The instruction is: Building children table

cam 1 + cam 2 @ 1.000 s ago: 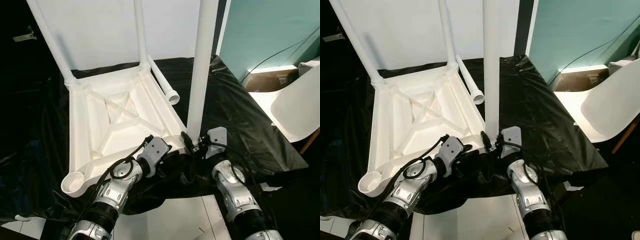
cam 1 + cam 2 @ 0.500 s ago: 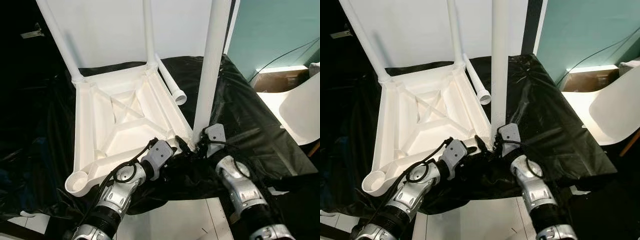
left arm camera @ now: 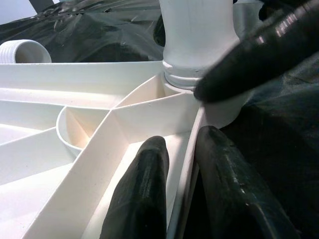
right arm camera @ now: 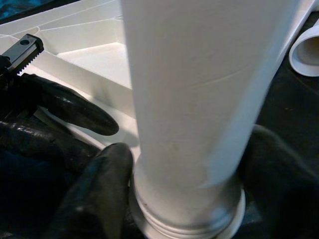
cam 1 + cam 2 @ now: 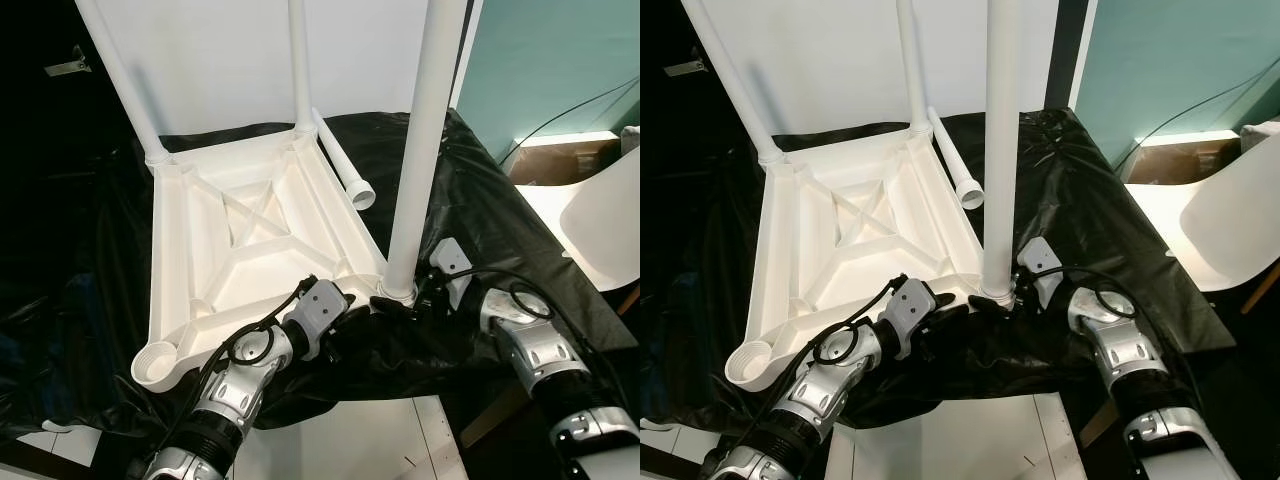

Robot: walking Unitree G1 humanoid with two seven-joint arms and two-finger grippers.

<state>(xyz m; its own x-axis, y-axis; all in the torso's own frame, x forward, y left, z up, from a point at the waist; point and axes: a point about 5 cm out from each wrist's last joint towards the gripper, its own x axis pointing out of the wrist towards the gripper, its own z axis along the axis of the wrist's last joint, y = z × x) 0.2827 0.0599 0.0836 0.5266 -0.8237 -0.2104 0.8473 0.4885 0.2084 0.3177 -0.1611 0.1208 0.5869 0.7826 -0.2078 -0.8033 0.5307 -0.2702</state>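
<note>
A white plastic table top (image 5: 250, 240) lies upside down on a black sheet. Two legs (image 5: 120, 80) (image 5: 298, 60) stand in its far corners. A third leg (image 5: 420, 150) stands upright in the near right corner socket, and my right gripper (image 5: 408, 298) is open around its base; in the right wrist view the fingers (image 4: 99, 194) flank the leg (image 4: 199, 84). Just left of that corner, my left gripper (image 5: 345, 312) is shut on the table's near rim (image 3: 187, 149). A loose leg (image 5: 340, 160) lies along the table's right side. The near left socket (image 5: 155, 362) holds nothing.
A white chair (image 5: 600, 220) and a cardboard box (image 5: 555, 160) stand to the right, beyond the black sheet's edge. White floor tiles (image 5: 350, 440) show between my arms. A white panel (image 5: 220, 60) rises behind the table.
My right arm has swung out to the right around the upright leg with its fingers open around the base. The left gripper has stayed on the rim. The camera shifted slightly.
</note>
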